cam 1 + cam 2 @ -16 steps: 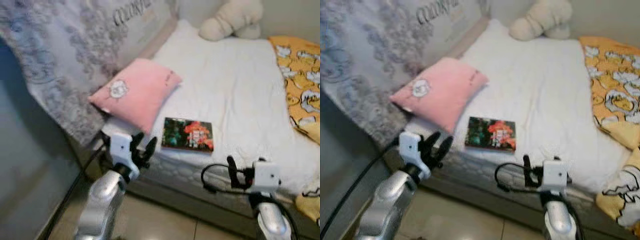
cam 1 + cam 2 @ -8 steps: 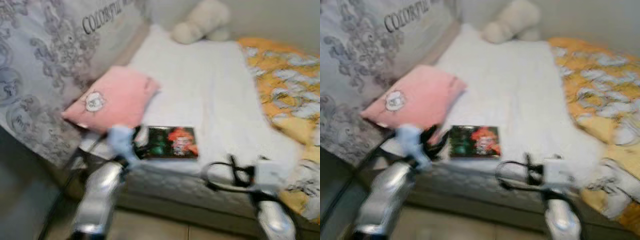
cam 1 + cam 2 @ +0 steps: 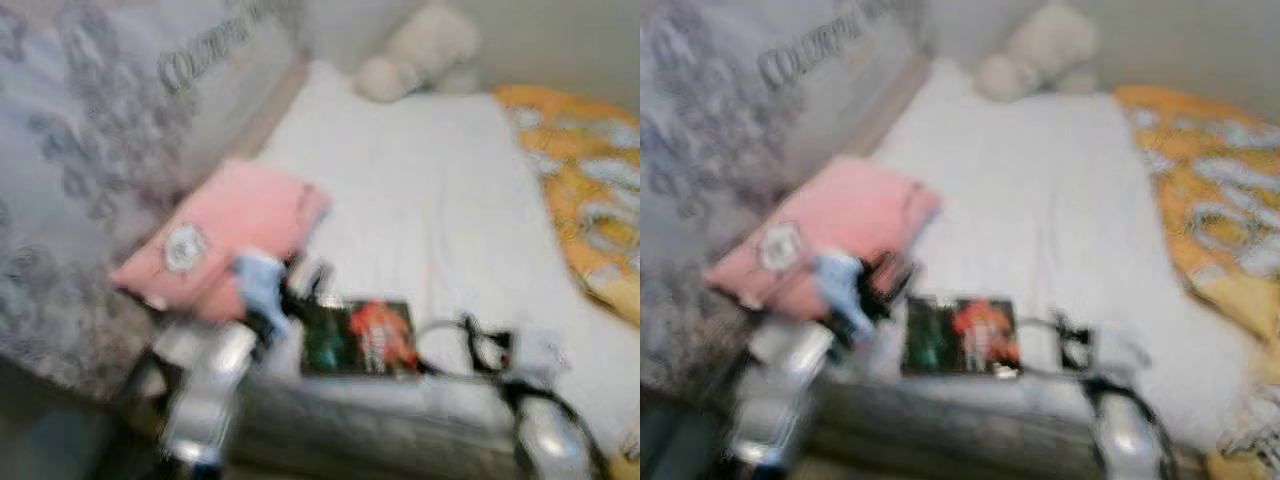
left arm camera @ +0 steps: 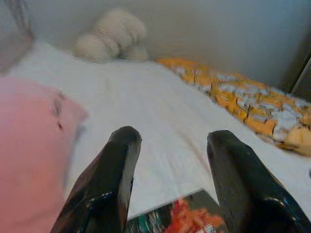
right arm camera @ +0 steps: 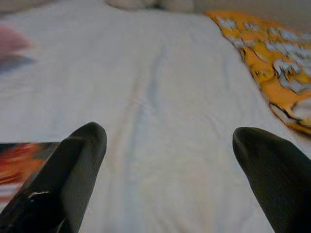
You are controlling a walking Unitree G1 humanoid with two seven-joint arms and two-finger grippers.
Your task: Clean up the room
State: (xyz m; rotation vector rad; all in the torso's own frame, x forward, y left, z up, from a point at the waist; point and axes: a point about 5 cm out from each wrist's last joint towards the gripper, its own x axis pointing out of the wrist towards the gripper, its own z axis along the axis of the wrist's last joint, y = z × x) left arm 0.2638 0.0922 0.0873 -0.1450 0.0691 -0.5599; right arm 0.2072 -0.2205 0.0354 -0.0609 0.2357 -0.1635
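A dark book [image 3: 360, 338] with a red and green cover lies flat near the front edge of the white bed [image 3: 430, 200]. A pink pillow [image 3: 225, 240] rests at the bed's left side. My left gripper [image 3: 303, 283] is open, hovering just left of the book and in front of the pillow; the left wrist view has the book [image 4: 184, 221] below its open fingers [image 4: 116, 170]. My right gripper [image 3: 470, 335] is open over the bed's front edge, right of the book. The head views are blurred.
A cream plush toy [image 3: 420, 50] sits at the far end of the bed. An orange patterned blanket [image 3: 590, 190] covers the bed's right side. A grey patterned fabric [image 3: 90, 150] hangs along the left.
The camera has shifted and the bed looks nearer. My left gripper now sits over the bed edge beside the book; the right gripper has also come over the edge.
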